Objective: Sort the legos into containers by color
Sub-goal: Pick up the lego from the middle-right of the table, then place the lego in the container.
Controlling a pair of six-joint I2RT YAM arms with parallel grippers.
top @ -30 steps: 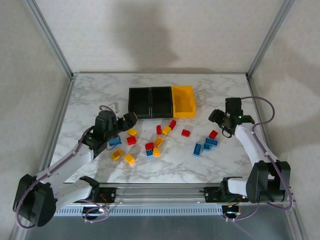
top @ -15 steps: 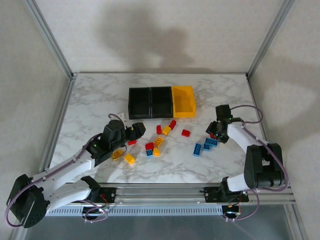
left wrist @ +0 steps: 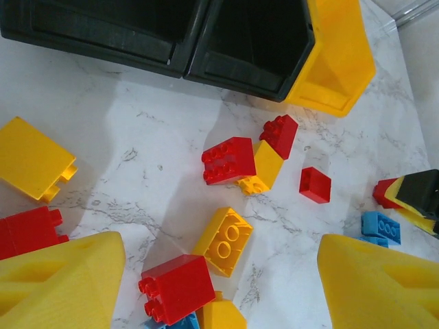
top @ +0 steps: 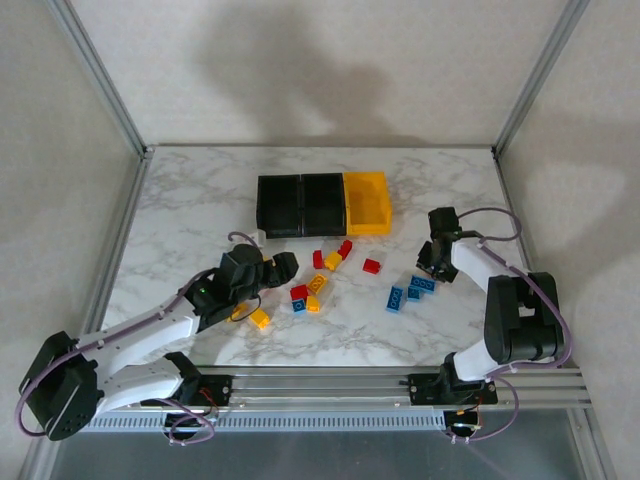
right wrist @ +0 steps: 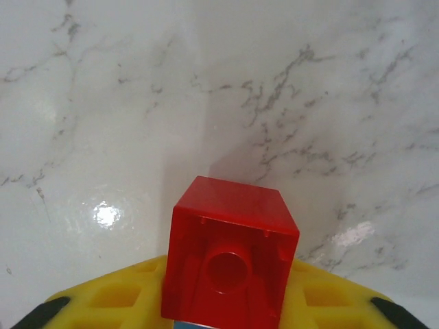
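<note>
Right of the loose legos (top: 318, 280), your right gripper (top: 429, 263) looks clamped on one red lego (right wrist: 230, 233) (shallow bite), well apart from the containers (top: 344, 200); it could slip mid-carry. Left gripper (top: 283, 264) gapes empty over those crowded legos, may snag two.

Legible text, labels, brands, numbers, signs: none. Legos (left wrist: 228, 160), containers (top: 322, 203) and table (top: 200, 200) carry no readable markings in any view.

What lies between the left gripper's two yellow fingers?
In the left wrist view, a yellow brick and a red brick lie on the marble between the fingers of the left gripper.
</note>
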